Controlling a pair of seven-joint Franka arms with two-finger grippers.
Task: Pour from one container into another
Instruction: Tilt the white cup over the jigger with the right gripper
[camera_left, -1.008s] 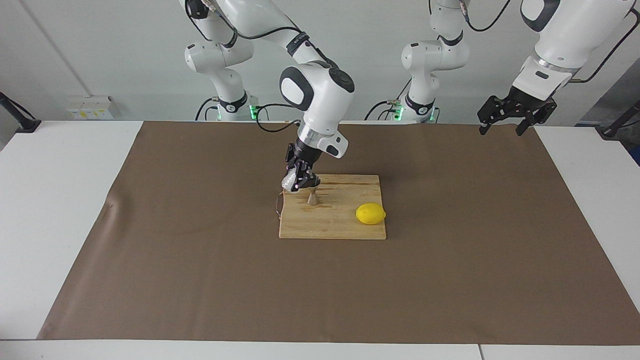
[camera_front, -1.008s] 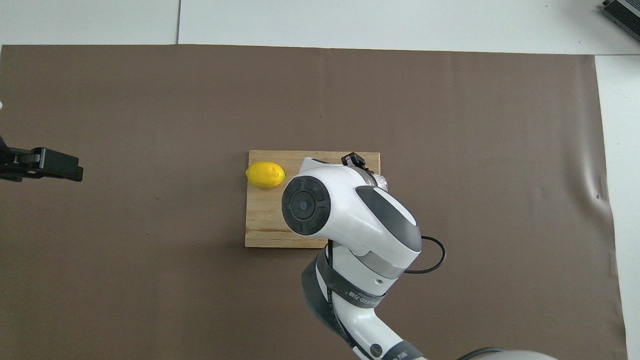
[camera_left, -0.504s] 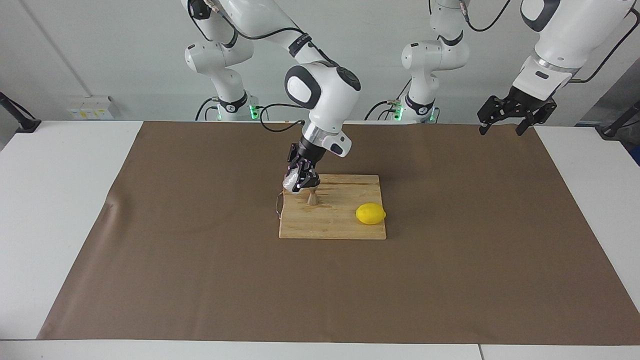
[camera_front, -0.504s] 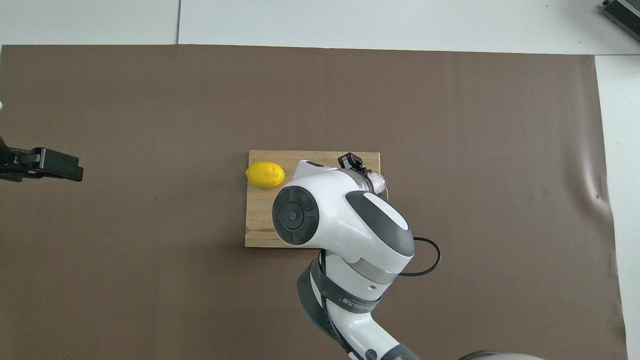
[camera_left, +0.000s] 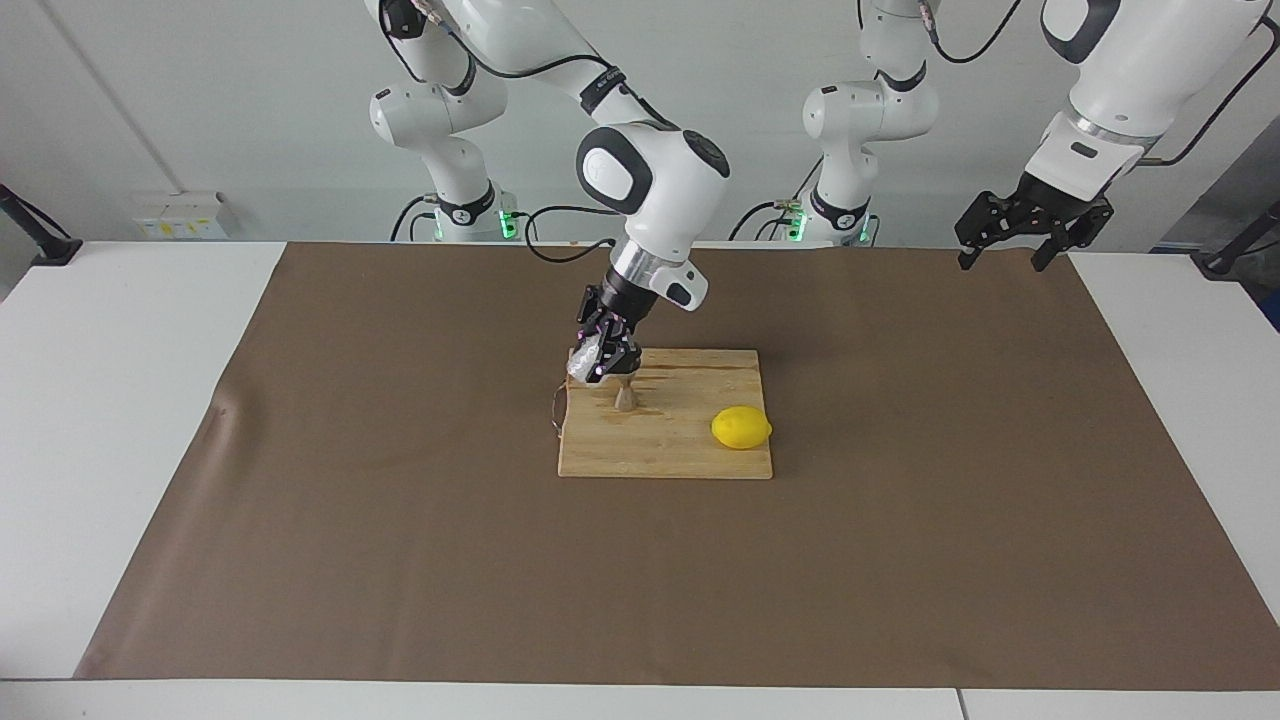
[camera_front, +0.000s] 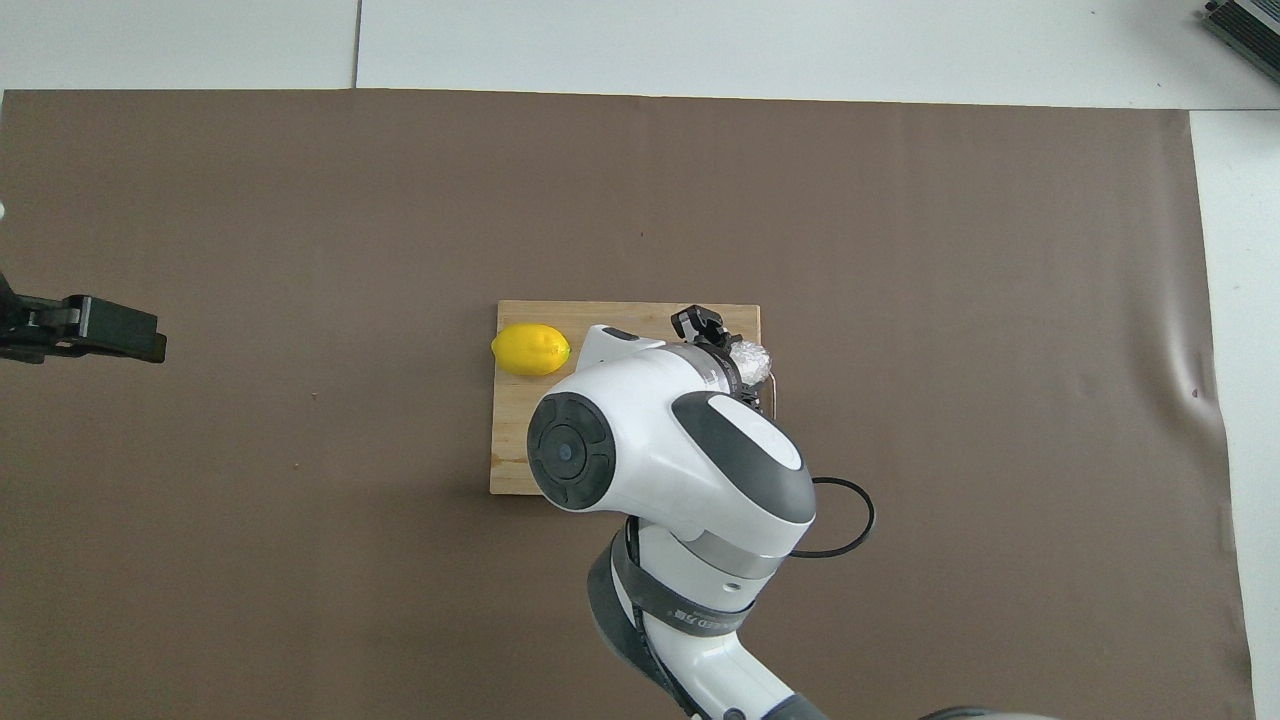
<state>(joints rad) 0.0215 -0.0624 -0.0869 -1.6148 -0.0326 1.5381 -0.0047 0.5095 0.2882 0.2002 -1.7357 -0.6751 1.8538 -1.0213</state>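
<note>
R hand (camera_left: 604, 366) tips cup (camera_left: 585, 362) over jigger (camera_left: 624, 397).

From overhead, the right arm's wrist housing hides the jigger (camera_left: 624, 396) and much of the cutting board (camera_front: 520, 450) under the right end effector (camera_left: 603, 368). Only part of the glass cup (camera_front: 751, 360) shows past it. The left end effector (camera_front: 85, 328) is cut off by the picture's edge there.

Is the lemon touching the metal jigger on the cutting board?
Apart. The facing view shows bare wood of the cutting board between the lemon and the jigger. In the overhead view the right arm hides the jigger.
</note>
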